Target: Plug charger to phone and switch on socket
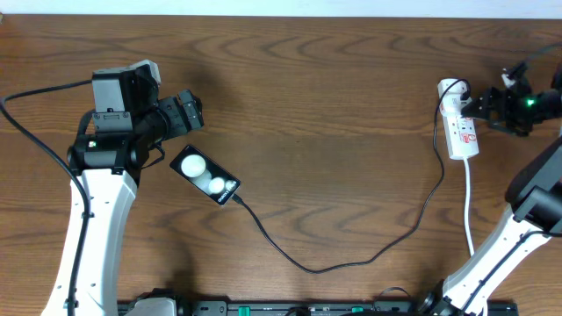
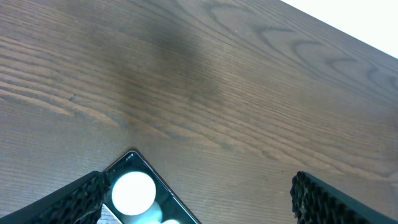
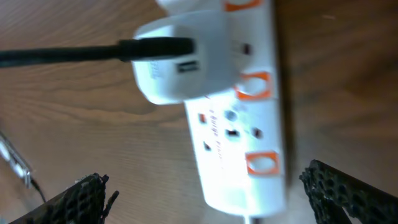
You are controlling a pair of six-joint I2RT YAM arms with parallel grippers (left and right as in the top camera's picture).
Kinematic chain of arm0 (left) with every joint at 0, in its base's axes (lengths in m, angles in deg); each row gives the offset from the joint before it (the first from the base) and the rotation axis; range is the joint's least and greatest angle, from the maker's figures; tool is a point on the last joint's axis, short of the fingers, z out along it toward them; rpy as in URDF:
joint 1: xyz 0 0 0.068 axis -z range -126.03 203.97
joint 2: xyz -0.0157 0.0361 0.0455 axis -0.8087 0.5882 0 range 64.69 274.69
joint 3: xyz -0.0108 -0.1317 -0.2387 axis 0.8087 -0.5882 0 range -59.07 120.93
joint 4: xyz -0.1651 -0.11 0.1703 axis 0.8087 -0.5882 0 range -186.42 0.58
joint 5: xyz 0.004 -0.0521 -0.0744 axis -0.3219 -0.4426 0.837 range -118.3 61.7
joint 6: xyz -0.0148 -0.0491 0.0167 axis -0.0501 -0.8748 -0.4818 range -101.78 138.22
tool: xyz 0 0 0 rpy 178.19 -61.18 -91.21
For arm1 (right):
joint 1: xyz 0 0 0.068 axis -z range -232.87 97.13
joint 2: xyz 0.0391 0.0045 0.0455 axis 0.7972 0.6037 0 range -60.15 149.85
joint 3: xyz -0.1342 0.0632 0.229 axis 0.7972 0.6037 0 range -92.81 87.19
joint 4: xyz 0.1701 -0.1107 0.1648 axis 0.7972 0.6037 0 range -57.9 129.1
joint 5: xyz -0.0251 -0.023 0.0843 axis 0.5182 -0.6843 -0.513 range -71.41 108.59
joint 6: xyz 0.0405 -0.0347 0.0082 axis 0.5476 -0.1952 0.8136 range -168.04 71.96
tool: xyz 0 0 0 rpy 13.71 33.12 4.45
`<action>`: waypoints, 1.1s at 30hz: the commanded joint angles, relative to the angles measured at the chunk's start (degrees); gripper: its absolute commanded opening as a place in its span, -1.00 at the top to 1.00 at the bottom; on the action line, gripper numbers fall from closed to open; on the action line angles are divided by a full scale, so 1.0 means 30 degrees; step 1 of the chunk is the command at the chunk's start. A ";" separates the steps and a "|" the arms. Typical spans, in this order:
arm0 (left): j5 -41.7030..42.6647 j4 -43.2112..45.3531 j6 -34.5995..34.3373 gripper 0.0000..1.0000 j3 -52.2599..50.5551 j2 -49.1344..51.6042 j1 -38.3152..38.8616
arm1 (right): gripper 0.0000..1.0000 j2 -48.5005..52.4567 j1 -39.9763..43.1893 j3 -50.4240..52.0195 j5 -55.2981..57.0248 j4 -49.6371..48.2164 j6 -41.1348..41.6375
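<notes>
Altogether, one phone (image 1: 205, 175), one charger (image 1: 320, 271), one socket (image 1: 461, 132); left end effector (image 2: 196, 186) and right end effector (image 3: 202, 177) gape empty.

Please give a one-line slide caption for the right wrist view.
Open right tool facing the white socket, the black charger plugged in through a white adapter.

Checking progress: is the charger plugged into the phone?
Looks plugged in: the charger meets the phone at its lower end, no gap visible overhead.
</notes>
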 commanded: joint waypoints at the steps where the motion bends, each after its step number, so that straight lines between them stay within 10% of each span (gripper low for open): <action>1: -0.0204 0.0007 0.0335 -0.89 0.0299 -0.0029 0.0022 | -0.99 0.0576 -0.0488 0.0007 -0.1443 -0.0350 -0.1137; 33: -0.0204 0.0007 0.0328 -0.90 0.0299 -0.0029 0.0022 | -0.99 0.0692 -0.1785 0.1319 -0.1428 -0.2594 -0.0612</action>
